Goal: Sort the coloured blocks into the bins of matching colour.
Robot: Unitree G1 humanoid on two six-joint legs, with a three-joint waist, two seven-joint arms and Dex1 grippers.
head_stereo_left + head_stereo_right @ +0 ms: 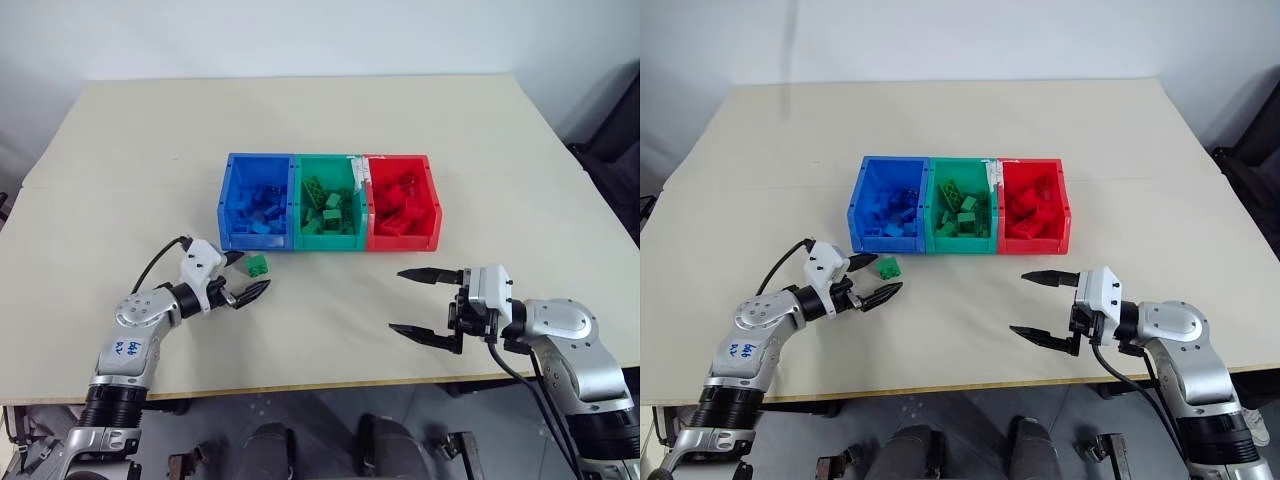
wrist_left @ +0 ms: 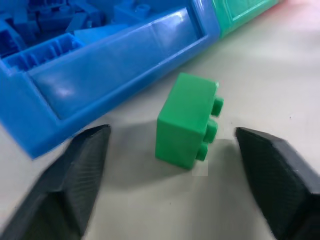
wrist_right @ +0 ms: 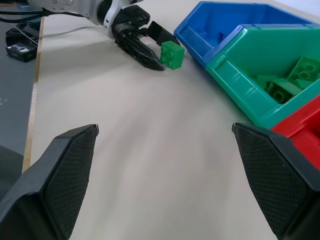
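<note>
One green block (image 2: pixel 186 120) lies on the bench (image 1: pixel 300 330) just in front of the blue bin (image 1: pixel 258 203), between the spread fingers of the left hand (image 1: pixel 243 277), untouched. Right hand (image 1: pixel 425 303) hovers released, well apart, near the red bin (image 1: pixel 402 203).

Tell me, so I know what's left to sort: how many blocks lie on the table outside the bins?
1: a green block on the table before the blue bin, between the fingers of the left tool. None seems hidden.
</note>
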